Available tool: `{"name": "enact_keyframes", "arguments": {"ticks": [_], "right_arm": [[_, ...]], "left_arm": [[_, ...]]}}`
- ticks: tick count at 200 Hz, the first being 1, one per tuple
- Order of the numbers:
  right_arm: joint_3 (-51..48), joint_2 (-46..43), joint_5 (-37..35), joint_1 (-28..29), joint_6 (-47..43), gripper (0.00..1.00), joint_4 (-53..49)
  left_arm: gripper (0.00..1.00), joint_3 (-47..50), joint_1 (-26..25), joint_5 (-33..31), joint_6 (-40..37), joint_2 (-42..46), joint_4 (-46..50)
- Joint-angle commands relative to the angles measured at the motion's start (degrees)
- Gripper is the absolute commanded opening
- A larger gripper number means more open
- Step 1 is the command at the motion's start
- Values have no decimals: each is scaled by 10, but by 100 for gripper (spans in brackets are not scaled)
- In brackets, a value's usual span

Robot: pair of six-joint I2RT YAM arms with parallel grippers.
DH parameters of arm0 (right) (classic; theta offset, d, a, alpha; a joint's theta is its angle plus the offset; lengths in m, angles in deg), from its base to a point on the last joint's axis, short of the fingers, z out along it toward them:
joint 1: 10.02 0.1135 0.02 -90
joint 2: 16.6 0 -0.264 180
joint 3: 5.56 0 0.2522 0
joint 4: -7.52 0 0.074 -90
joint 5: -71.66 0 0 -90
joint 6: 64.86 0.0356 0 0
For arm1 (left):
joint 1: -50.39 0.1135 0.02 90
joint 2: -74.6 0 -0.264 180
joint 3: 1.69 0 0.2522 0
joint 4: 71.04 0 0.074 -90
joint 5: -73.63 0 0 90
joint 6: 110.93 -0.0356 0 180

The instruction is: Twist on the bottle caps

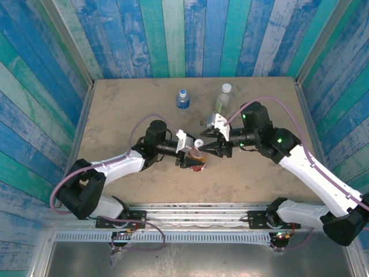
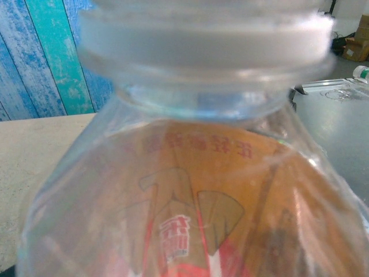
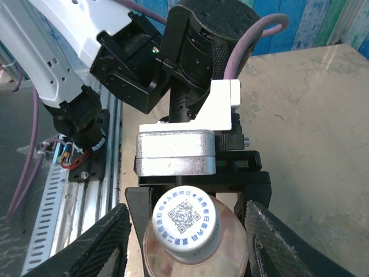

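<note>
While the left gripper [image 1: 191,157] clamps the orange bottle [image 2: 190,202] by its body, a little toward the near edge from the middle of the worktop [image 1: 127,109], the step in hand looks like capping that bottle. Its pale cap [image 3: 185,218], printed with a square code, sits on the neck. The right gripper [image 1: 209,149] stands around the cap with its fingers [image 3: 92,248] spread and a gap on each side, so it grips nothing yet. The next move, I judge, calls for those fingers to close squarely on the cap and turn it while the left arm stops the bottle spinning. Near the far edge stand the blue-labelled bottle [image 1: 183,101] and then the pale yellow-green bottle [image 1: 222,99], each with a cap on. How far the threads have caught cannot be told. The left wrist view is so close that the orange bottle's base is cut off, and the bottle partly hides where the left jaws touch it.
</note>
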Motion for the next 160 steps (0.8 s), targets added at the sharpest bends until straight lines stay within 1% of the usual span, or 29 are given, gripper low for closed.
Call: {"name": "enact_keyframes", "arguments": {"ticks": [1,20,80,122,160], "right_arm": [[0,-3,2,2,-20,53,14],[-2,1,-2,6,-27,52,28],[2,13,6,11,-45,45,27],[4,20,19,11,-45,39,16],[10,29,24,11,-49,36,-1]], "left_arm": [[65,-19,2,25,-9,16,11],[65,-19,2,28,-9,15,13],[65,-25,2,31,-10,10,21],[65,-26,2,31,-10,7,23],[65,-27,2,29,-12,9,26]]}}
